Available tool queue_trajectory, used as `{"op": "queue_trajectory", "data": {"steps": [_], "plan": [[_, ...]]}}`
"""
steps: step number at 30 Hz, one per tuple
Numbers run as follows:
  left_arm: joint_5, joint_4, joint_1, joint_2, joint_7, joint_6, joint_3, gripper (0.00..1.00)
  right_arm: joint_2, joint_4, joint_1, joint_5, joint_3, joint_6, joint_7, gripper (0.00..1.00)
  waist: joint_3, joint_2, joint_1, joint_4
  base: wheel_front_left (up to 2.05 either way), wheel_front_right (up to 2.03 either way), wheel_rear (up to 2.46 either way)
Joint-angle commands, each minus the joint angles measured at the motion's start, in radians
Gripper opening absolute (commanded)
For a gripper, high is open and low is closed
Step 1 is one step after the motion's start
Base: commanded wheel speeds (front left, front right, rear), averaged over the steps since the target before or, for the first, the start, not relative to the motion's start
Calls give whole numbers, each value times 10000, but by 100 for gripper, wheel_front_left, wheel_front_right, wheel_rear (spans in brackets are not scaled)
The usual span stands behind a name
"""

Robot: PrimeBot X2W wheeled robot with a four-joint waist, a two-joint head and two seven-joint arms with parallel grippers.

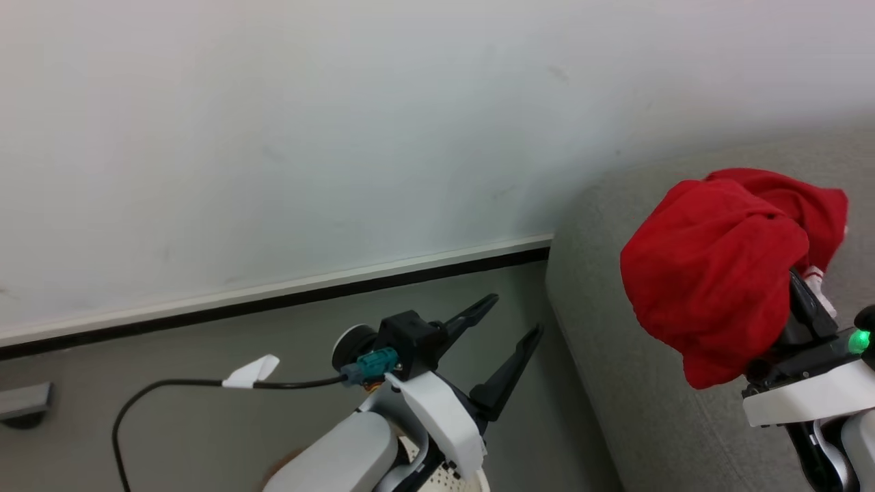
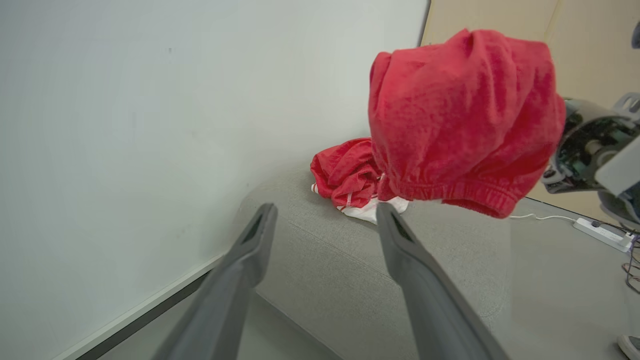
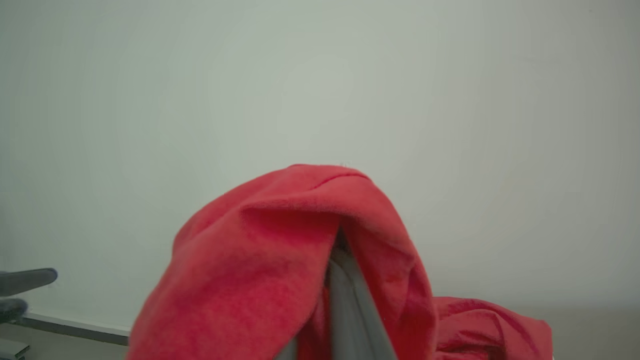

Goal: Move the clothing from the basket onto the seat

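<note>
Above the edge of the seat [image 1: 615, 355], the red garment [image 1: 711, 273] drapes over the right gripper [image 3: 344, 280], which clenches it; the left gripper [image 1: 517, 314] hangs released, well apart.

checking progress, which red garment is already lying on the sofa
The crumpled red garment with white striped trim, lying on the grey sofa. The plain red garment is held aloft by the right gripper.
</note>
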Motion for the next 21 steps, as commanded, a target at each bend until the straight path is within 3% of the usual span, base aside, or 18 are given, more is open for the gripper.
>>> {"op": "queue_trajectory", "data": {"steps": [1, 9, 21], "plan": [[110, 59, -12, 65, -110, 16, 2, 100, -59, -143, 164, -52, -114, -23, -33, 0, 281, -1, 1, -719, 0, 0, 0], [638, 198, -212, 266, -468, 177, -72, 100, 21, -669, 562, -141, -571, -23, -31, 0, 615, -1, 1, -1835, 0, 0, 0], [880, 476, -250, 327, -615, 185, 35, 100, 266, -1108, 1106, -238, -1131, -23, -33, 0, 931, -1, 1, -2414, 0, 0, 0]]}}
